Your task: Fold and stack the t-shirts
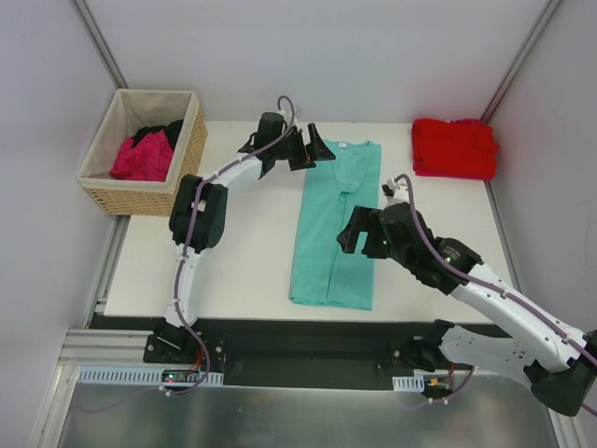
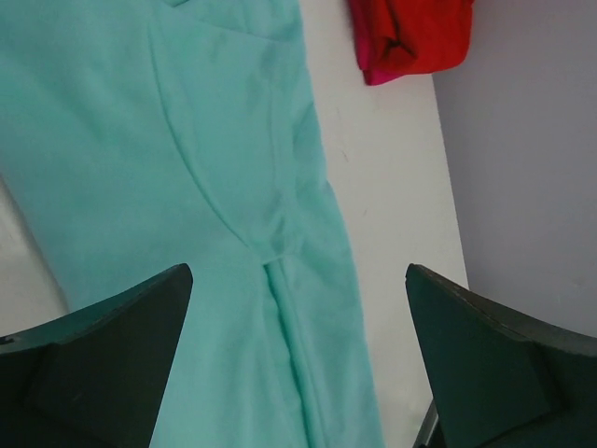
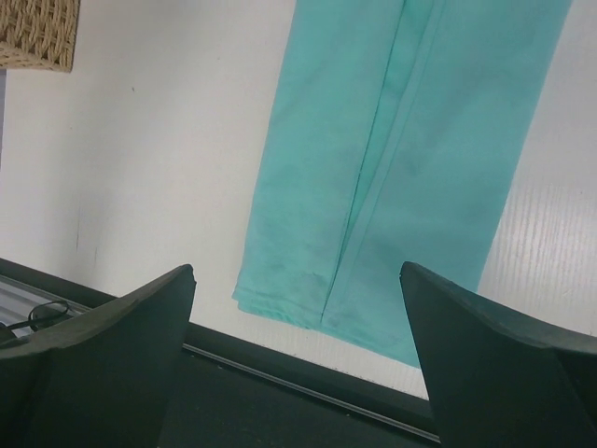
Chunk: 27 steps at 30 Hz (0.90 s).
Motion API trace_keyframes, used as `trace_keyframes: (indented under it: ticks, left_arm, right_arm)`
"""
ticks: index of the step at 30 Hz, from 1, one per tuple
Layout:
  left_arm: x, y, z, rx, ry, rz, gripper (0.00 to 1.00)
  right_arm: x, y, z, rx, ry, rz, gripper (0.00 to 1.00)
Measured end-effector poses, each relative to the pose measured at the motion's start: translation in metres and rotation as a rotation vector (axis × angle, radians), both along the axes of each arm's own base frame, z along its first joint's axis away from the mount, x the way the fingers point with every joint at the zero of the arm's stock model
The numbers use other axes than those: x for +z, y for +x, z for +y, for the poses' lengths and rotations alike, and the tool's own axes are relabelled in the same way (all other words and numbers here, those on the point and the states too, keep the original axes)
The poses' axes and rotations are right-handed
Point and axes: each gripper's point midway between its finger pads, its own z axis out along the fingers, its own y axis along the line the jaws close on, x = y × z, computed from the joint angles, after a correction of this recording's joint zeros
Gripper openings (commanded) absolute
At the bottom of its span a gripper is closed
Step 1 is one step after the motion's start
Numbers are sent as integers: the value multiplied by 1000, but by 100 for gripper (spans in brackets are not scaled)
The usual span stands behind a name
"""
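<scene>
A teal t-shirt (image 1: 338,224) lies in the middle of the table as a long narrow strip, both sides folded in, neck label at the far end. It also shows in the left wrist view (image 2: 187,187) and the right wrist view (image 3: 410,149). A folded red t-shirt (image 1: 454,147) lies at the far right corner; it shows in the left wrist view (image 2: 410,37) too. Magenta (image 1: 143,157) and black (image 1: 159,132) shirts sit in the basket. My left gripper (image 1: 324,149) is open and empty above the shirt's collar end. My right gripper (image 1: 353,233) is open and empty above the shirt's middle right.
A woven tan basket (image 1: 183,161) with beige lining stands at the far left corner, also showing in the right wrist view (image 3: 37,35). Grey walls close in the back and both sides. The table's near edge (image 1: 280,317) meets a black strip.
</scene>
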Motion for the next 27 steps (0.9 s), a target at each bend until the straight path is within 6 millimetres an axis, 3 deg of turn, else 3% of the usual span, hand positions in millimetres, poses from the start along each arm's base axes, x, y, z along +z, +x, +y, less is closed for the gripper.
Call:
trace_keyframes:
  ticks: [4,7,14,20,27]
  left_arm:
    - [-58,21,-6,-23,-20,91,99]
    - [-77,29,-9,-34,-40,126,99]
    - [-71,43,-5,-28,-85,106,99]
    - [-98,37,14,10,-68,149,99]
    - [-95,37,34,56,-61,149,99]
  right_arm:
    - [-1,5,-9,-13,0,0,96]
    - [-12,8,-15,-19,-14,29,97]
    - [-33,13,-15,-7,-24,95,96]
    - [-33,13,-10,7,-6,101,97]
    - [-33,12,-7,17,9,105,97]
